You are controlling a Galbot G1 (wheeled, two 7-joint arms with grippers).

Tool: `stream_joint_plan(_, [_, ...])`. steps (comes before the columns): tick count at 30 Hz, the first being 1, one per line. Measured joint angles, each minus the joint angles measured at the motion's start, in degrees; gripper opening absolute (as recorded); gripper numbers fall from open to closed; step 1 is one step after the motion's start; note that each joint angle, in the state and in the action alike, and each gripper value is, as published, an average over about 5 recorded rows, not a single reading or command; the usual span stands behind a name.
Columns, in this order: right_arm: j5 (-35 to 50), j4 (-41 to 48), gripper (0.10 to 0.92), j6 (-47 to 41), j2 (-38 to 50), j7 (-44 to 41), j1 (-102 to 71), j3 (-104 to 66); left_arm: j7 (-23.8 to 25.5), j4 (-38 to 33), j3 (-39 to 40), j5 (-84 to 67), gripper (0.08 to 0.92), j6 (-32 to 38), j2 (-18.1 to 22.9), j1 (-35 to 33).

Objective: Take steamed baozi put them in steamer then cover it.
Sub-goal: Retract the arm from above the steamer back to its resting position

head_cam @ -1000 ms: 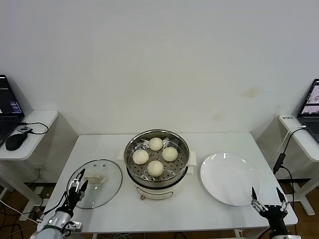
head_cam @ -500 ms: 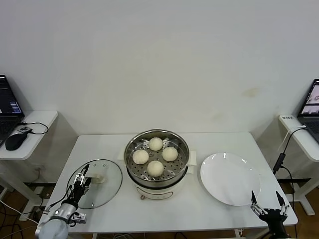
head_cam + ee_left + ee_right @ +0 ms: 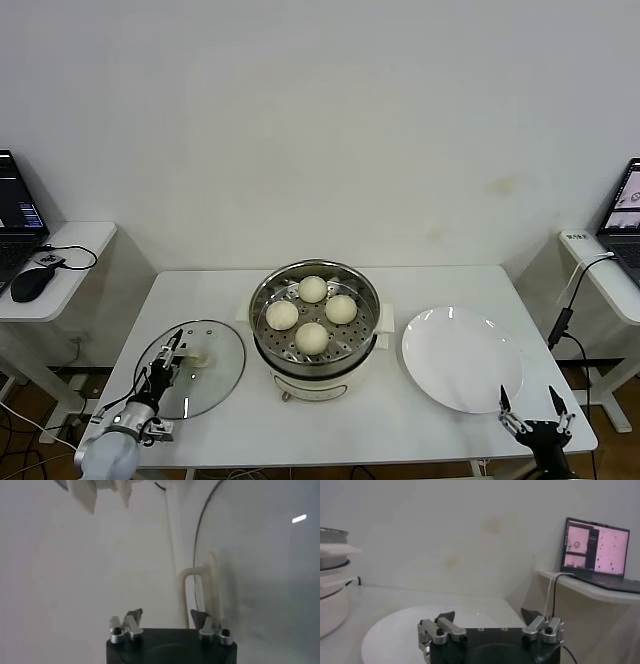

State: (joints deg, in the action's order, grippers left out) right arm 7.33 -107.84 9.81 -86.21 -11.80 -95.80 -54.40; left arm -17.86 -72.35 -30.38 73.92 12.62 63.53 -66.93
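Observation:
Several cream-white baozi (image 3: 312, 338) sit on the perforated tray inside the steel steamer (image 3: 268, 345) at the table's middle. The clear glass lid (image 3: 215, 375) lies flat on the table left of the steamer, its cream handle (image 3: 203, 357) on top. My left gripper (image 3: 167, 358) is open over the lid's near left part, with the handle between its fingers; the left wrist view shows the handle (image 3: 200, 587) within the open gripper (image 3: 167, 616). My right gripper (image 3: 534, 414) is open and empty at the table's front right corner, also seen in the right wrist view (image 3: 489, 617).
A flat white plate (image 3: 460, 358) lies right of the steamer, seen too in the right wrist view (image 3: 395, 630). Side desks stand at both sides, with a laptop (image 3: 18, 214) and mouse (image 3: 32, 284) on the left and a laptop (image 3: 596, 550) on the right.
My left gripper has moved forward over the lid toward its handle. My right gripper has drawn back a little toward the table's front edge.

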Motion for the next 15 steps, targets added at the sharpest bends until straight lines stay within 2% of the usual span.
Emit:
stream_joint_plan(12, [-0.59,0.2,0.823,0.16,0.15,-0.1,-0.04,0.6,-1.39,2.6,-0.31,-0.26,0.199,0.76,0.25,1.03])
stream_joint_plan(15, [-0.88,0.26,0.823,0.2,0.26,-0.14,0.08,1.08,-1.75,2.05,-0.81,-0.82,0.152,0.44,0.18,0.58])
